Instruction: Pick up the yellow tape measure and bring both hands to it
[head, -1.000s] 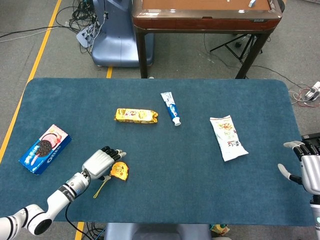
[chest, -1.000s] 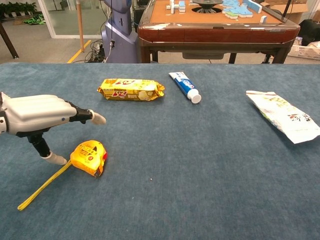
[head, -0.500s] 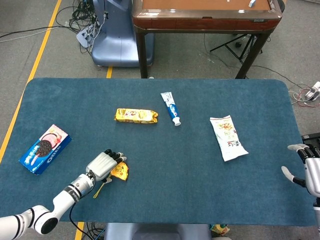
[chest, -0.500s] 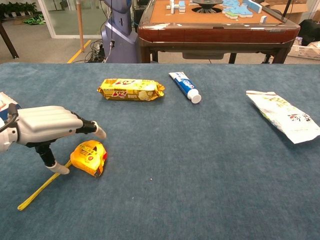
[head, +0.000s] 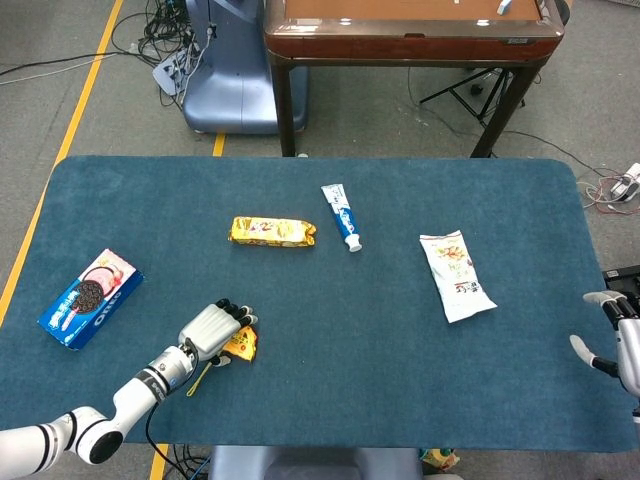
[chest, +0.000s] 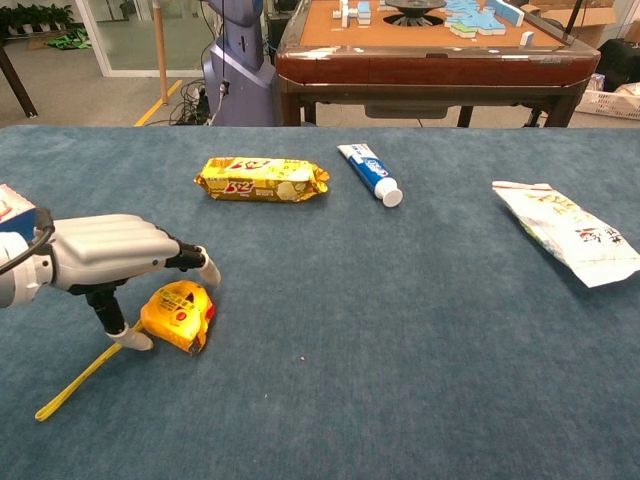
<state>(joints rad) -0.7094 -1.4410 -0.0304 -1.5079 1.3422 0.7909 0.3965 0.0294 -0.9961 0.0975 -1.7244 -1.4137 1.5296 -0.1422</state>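
The yellow tape measure (head: 242, 345) (chest: 180, 316) lies on the blue table (head: 330, 340) near its front left, with its wrist strap lying toward the front edge. My left hand (head: 212, 328) (chest: 105, 255) hovers low over it. Its fingers (chest: 190, 260) reach across the case's top and far side. The thumb (chest: 128, 336) sits at the near left side by the strap's attached end. I cannot see a closed grip on the case. At the table's right edge my right hand (head: 615, 345) stays far from it with fingers apart, holding nothing.
A yellow cracker pack (head: 272, 232) (chest: 262, 178) and a toothpaste tube (head: 342, 216) (chest: 370, 173) lie mid-table. A white snack bag (head: 456, 275) (chest: 565, 230) is to the right, a cookie box (head: 90, 297) to the left. A brown table (head: 410, 25) stands beyond.
My left hand has come down and forward over the tape measure, its thumb closing in on the case's near side. The right hand has drifted slightly toward the right edge.
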